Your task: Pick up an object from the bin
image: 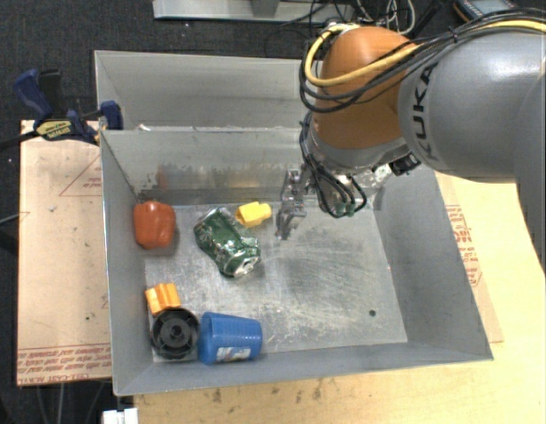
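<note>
Bin [388, 263], grey metal, loose items on its floor. Gripper [285, 219] hangs at back centre (open or closed: cannot tell). Blue cup [229, 338] lies on its side, front left. Crushed green can [226, 244], centre. Red-orange lump [155, 225], left. Black disc [174, 334], touching the cup. Orange piece [162, 297], just above the disc. Yellow block [254, 213], just left of the gripper.

Matt, scuffed metal bin [339, 276], crushed green can [226, 244] looks glossy metal, my orange wrist cover [361, 69] smooth and shiny.

even bright light, dull sheen on bin [337, 270].
</note>
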Robot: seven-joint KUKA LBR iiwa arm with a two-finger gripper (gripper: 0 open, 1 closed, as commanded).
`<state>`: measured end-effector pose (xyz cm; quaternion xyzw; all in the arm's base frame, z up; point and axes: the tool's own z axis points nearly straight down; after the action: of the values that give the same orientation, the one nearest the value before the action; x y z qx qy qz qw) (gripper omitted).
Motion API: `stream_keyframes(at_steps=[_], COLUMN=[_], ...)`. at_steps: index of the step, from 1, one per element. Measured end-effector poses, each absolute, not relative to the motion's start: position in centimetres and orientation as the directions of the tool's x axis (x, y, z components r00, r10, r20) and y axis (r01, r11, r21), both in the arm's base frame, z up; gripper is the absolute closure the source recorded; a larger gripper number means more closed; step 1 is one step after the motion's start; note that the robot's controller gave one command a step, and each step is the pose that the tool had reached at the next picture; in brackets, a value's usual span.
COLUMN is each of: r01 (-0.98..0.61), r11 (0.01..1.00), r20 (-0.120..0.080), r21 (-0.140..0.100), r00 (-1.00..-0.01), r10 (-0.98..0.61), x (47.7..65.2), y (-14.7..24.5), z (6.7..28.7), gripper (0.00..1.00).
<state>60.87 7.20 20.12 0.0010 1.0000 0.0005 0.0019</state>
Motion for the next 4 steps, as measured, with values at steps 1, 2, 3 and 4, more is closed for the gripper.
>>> stream_keyframes(at_steps=[1, 2, 3, 4], r01=[0.001, 0.001, 0.001, -0.01], r11=[1.0, 1.0, 1.0, 1.0], r20=[-0.003, -0.003, -0.012, -0.005], r21=[0.001, 0.001, 0.001, 0.001], r00=[-1.0, -1.0, -1.0, -1.0], r10=[0.001, 0.001, 0.001, -0.01], x=[60.8, 60.8, 62.7, 63.1], y=[7.2, 7.2, 7.8, 14.2], z=[20.1, 20.1, 16.0, 9.3], gripper=[0.0, 0.0, 0.0, 1.0])
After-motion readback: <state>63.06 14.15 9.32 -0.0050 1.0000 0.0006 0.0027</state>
